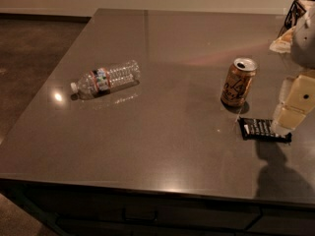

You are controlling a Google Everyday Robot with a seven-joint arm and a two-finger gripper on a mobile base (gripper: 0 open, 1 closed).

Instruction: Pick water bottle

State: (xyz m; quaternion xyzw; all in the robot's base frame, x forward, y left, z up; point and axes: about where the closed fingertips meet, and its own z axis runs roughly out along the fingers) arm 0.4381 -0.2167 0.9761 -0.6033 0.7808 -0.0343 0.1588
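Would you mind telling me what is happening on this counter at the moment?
A one-armed mobile robot is meant to pick up the water bottle, and the bottle is not yet grasped. It lies on its side toward the left of the dark counter, with its white cap pointing left. The end effector is at the right edge of the view, well above the counter. It is next to an upright orange can and well away from the bottle.

You get a dim, warm-lit scene: a small glare spot on the glossy table [162, 132] just left of the water bottle [106, 77], a short shadow under the can [238, 82], and the gripper [291, 109] at the right edge casting a dark near-right shadow.
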